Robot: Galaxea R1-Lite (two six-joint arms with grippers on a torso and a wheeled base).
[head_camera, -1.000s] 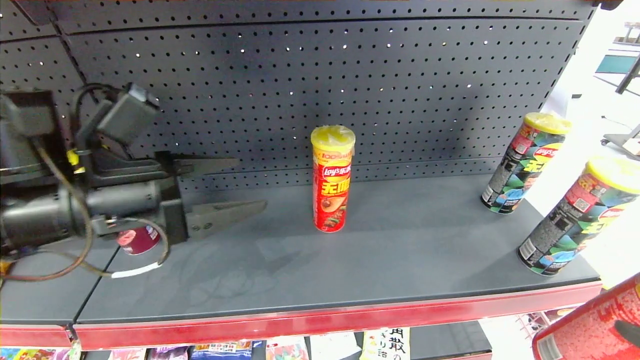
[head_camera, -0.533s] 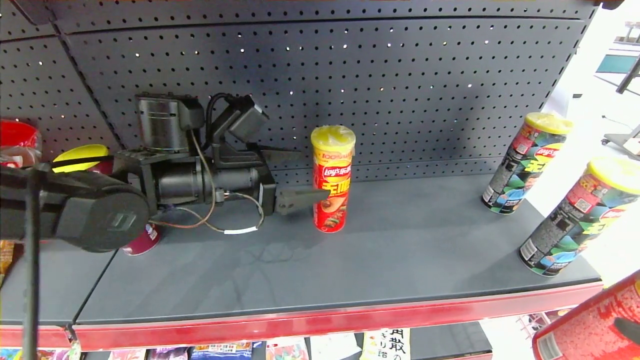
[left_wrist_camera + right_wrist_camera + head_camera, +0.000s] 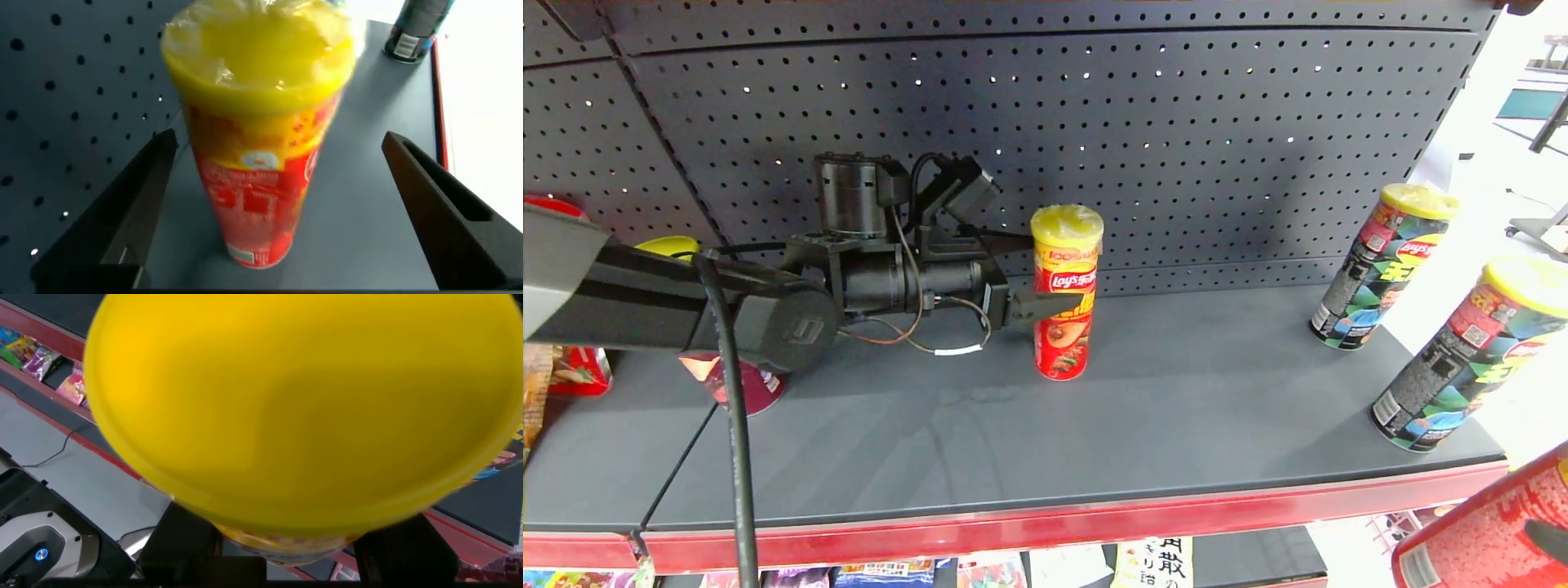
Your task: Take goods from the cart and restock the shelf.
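A red chips can [image 3: 1062, 327] with a yellow lid stands upright mid-shelf, close to the pegboard. My left gripper [image 3: 1058, 271] is open and straddles the can's upper half, one finger [image 3: 1045, 305] in front and the other behind it. From the left wrist, the same can [image 3: 261, 163] stands between the spread fingers [image 3: 122, 220], with a gap on each side. My right gripper [image 3: 294, 547] is shut on another red can, whose yellow lid [image 3: 302, 408] faces that wrist camera. That held can [image 3: 1486, 535] sits low at the far right, below the shelf edge.
Two black patterned cans [image 3: 1380, 265] [image 3: 1470, 351] stand at the shelf's right end. A maroon can [image 3: 747, 388] and a red packet [image 3: 572, 367] sit at the left behind my arm. The shelf's red front lip [image 3: 1045, 523] runs across; open deck lies between the cans.
My left arm has travelled right along the shelf. Its open fingers went from well left of the red can to either side of it. The right arm and held can stayed put.
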